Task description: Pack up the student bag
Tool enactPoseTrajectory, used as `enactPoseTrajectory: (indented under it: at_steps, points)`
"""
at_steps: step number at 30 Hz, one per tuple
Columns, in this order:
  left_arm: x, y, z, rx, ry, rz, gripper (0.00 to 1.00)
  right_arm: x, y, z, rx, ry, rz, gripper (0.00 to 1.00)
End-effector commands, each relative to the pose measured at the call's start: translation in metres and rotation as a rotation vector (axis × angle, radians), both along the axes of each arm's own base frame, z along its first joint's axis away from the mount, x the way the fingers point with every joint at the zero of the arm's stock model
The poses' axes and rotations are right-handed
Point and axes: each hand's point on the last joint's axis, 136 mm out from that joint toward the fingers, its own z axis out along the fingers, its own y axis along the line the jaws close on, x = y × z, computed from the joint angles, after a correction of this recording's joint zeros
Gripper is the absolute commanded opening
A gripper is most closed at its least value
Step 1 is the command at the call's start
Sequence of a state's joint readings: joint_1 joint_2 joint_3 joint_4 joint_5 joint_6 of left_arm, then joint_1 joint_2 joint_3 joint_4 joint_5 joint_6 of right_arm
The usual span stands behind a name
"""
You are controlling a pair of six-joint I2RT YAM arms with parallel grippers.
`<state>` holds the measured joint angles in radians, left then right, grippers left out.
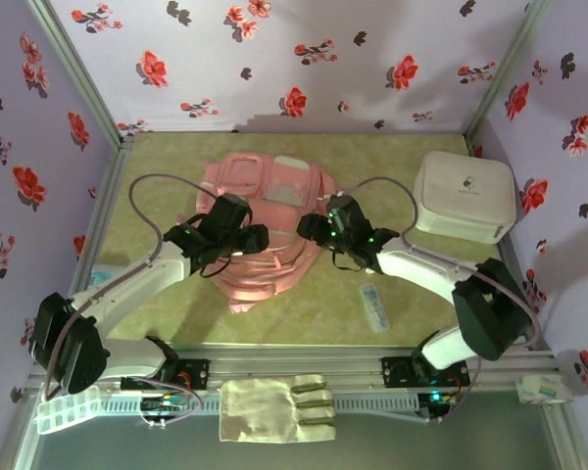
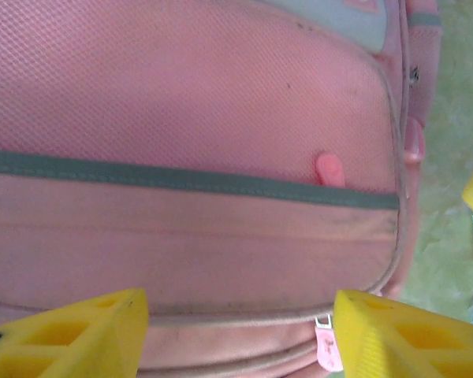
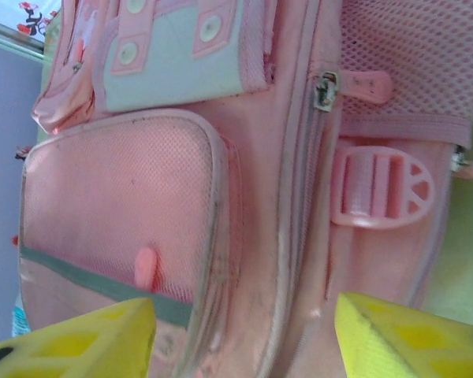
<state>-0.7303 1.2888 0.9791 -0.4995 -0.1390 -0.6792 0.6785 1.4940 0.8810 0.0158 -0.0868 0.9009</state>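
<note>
We see the student bag (image 1: pixel 267 276) lying mid-table. Left gripper (image 2: pixel 240 311) and right gripper (image 3: pixel 244 315) both hover over its front pockets, jaws spread wide, nothing held.

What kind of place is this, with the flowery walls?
Probably a small staged robot test booth: flowery panels wall in a green table, a left arm and right arm are bolted at its edge, over a pink student bag.
</note>
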Motion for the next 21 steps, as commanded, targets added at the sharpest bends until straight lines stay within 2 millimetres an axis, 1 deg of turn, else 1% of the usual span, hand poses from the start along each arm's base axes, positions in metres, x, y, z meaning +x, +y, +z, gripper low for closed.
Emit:
enactPoseTrajectory:
  at_steps: [1,5,9,12,14,16,21]
  points:
    - [-0.007,0.006,0.004,0.067,-0.028,0.059,0.61,0.013,0.020,0.013,0.074,-0.004,0.047,0.57]
    - [-0.019,-0.007,0.000,0.108,-0.015,0.042,0.58,0.021,0.029,0.006,0.085,0.026,0.084,0.49]
    - [-0.028,-0.023,-0.005,0.127,-0.012,0.033,0.56,0.024,0.037,-0.001,0.118,0.046,0.113,0.45]
    - [-0.033,-0.034,-0.010,0.135,0.007,0.026,0.53,0.025,0.042,-0.005,0.145,0.071,0.127,0.41]
    - [-0.035,-0.042,-0.011,0.144,0.003,0.016,0.51,0.026,0.046,-0.004,0.170,0.071,0.143,0.38]
    - [-0.035,-0.045,-0.016,0.155,0.012,0.020,0.50,0.027,0.049,-0.003,0.193,0.070,0.162,0.33]
    - [-0.034,-0.048,-0.021,0.159,0.025,0.033,0.46,0.025,0.050,0.007,0.221,0.047,0.185,0.20]
